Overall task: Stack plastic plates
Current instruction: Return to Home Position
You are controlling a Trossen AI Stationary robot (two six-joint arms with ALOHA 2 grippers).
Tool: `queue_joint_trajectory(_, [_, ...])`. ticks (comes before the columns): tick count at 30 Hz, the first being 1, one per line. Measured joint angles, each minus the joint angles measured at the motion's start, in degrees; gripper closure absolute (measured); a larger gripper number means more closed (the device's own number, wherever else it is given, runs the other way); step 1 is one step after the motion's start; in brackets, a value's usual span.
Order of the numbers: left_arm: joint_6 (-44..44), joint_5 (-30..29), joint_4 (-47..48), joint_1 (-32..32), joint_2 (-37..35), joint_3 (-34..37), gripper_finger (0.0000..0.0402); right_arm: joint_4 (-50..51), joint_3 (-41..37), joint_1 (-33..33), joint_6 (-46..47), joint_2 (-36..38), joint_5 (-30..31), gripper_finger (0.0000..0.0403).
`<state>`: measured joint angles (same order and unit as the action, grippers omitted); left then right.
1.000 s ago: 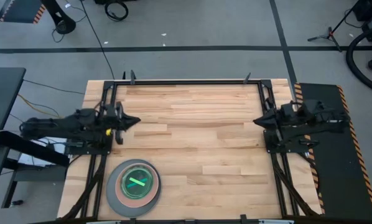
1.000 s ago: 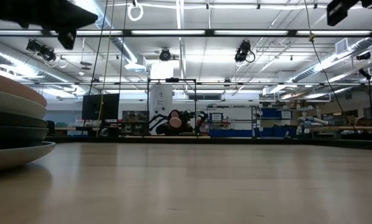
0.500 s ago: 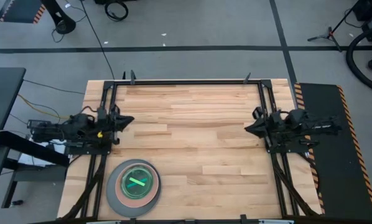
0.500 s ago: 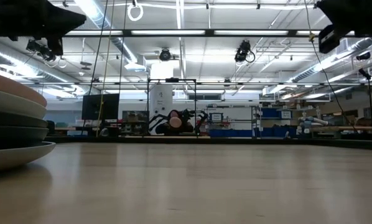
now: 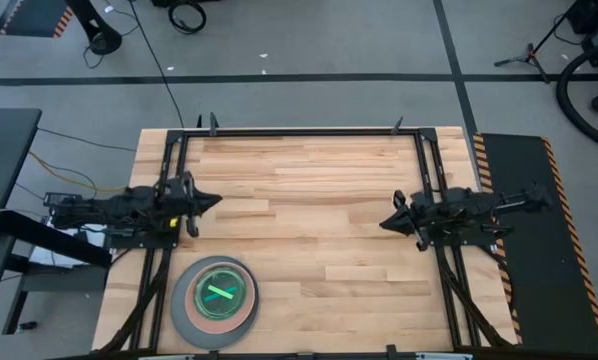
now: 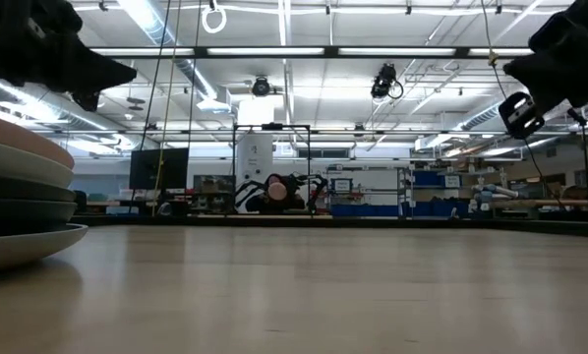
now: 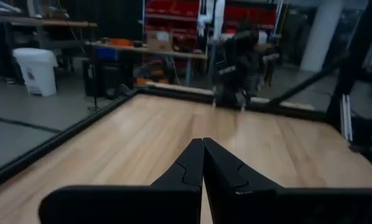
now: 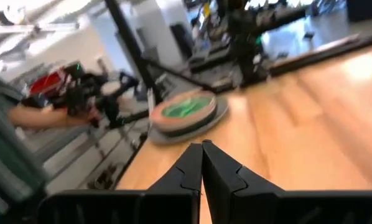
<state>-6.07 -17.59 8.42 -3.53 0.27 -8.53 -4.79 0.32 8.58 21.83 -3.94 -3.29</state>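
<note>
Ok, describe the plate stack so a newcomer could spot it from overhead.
On the wooden table seen from above, go to the bottom-left corner, on the left arm's side, below the left end effector. The plate stack sits there: a wide grey plate underneath, salmon and teal rings, bright green at the centre. Beside the dark arms it is the only round, coloured thing.

Stack of plates (image 6: 24, 192) at the left edge, cut by the frame. Wide grey plate (image 6: 40, 243) lowest, resting on the wooden table (image 6: 323, 290); dark plates above it, then a pale one, salmon plate (image 6: 19, 138) topmost. Left gripper (image 6: 127, 72) high at upper left; right gripper (image 6: 518, 111) high at upper right, both well apart from the stack.
</note>
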Motion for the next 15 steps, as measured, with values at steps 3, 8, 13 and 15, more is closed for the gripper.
queue_joint_trajectory(3, [1.0,1.9,1.1,0.0,0.1,0.0,0.0388,1.3,0.0,0.8,-0.7,-1.2,-0.8,0.0385])
queue_joint_trajectory(8, [5.8,8.4,0.1,0.0,0.0,0.7,0.0388,1.0,0.0,1.1,-0.8,-1.8,-0.9,0.0385])
queue_joint_trajectory(13, [6.5,11.1,-12.1,0.0,0.0,8.1,0.0388,0.6,0.0,1.1,-0.9,-1.8,-0.9,0.0385])
queue_joint_trajectory(15, [5.9,11.8,-12.7,0.0,0.7,8.1,0.0388,0.5,0.0,1.1,-1.0,-1.8,-0.9,0.0385])
